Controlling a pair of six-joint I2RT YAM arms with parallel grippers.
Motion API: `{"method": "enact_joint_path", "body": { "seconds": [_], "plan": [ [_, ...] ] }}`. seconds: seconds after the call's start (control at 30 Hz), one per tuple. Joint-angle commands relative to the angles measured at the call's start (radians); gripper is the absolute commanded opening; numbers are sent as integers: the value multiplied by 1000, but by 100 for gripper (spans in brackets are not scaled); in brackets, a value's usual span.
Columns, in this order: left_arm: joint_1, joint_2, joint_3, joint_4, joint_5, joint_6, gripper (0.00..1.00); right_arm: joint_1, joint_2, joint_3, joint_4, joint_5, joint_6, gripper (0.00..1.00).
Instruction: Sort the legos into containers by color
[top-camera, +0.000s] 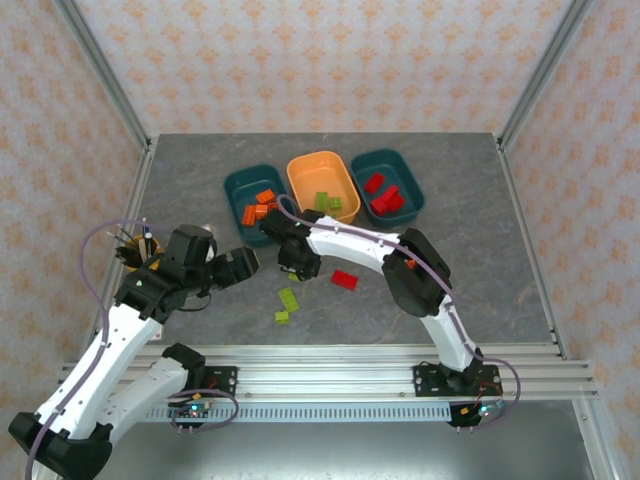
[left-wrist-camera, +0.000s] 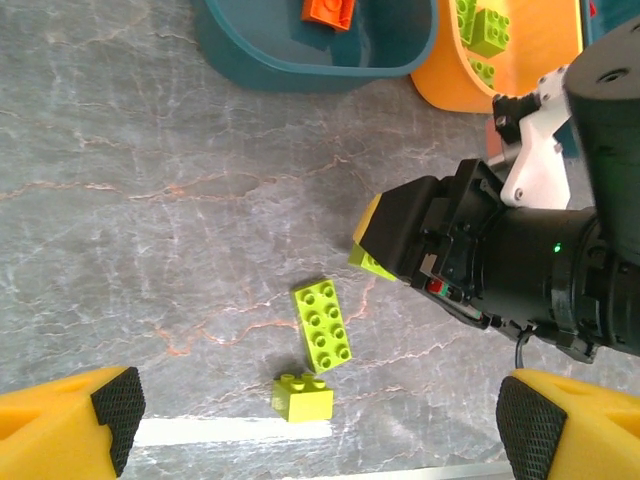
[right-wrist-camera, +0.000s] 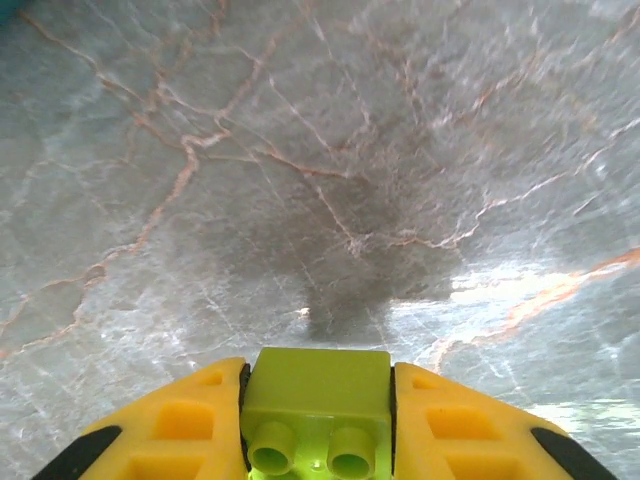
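Right tool (right-wrist-camera: 318, 372): clamped on small lime-green plastic brick (right-wrist-camera: 318, 400), above grey marbled surface (right-wrist-camera: 300, 150) | Left tool (top-camera: 240, 266): jaws apart, close by | Risk: brick may slip from fingertip grip; arms may collide short of orange plastic tray (top-camera: 312, 172).

Lab test cell: aluminium frame posts (top-camera: 104, 70), patterned wall panels (top-camera: 320, 60), marble-look table (top-camera: 480, 250).

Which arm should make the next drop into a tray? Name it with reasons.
Right. The right claw is shut on a lime green lego, close to the orange tray holding other greens; the left claw is open and empty.
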Motion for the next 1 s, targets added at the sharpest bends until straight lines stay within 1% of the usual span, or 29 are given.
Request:
{"method": "enact_joint_path", "body": {
  "seconds": [0.0, 0.13, 0.2, 0.37, 0.43, 0.63, 0.7, 0.87, 0.97],
  "plan": [
    [-9, 29, 49, 64, 48, 29, 94, -43, -111, 45, -104, 111, -70, 24],
    [-23, 101, 101, 122, 74, 39, 94, -141, -156, 90, -119, 147, -137, 25],
    [-33, 145, 131, 150, 76, 41, 94, -196, -146, 122, -106, 132, -169, 25],
    [-40, 257, 196, 210, 69, 42, 94, -305, -27, 284, -76, 78, -258, 25],
    [-43, 298, 219, 231, 65, 41, 94, -337, 56, 394, -90, 54, -293, 25],
    [-43, 403, 269, 279, 44, 35, 94, -387, 277, 656, -85, -25, -334, 25],
    [-43, 432, 284, 293, 43, 32, 94, -398, 336, 709, -76, -56, -327, 26],
    [-42, 489, 313, 300, 31, 41, 94, -405, 416, 733, 37, -181, -318, 26],
    [-43, 507, 319, 295, 32, 49, 94, -404, 443, 753, 38, -182, -313, 28]
  ]
}}
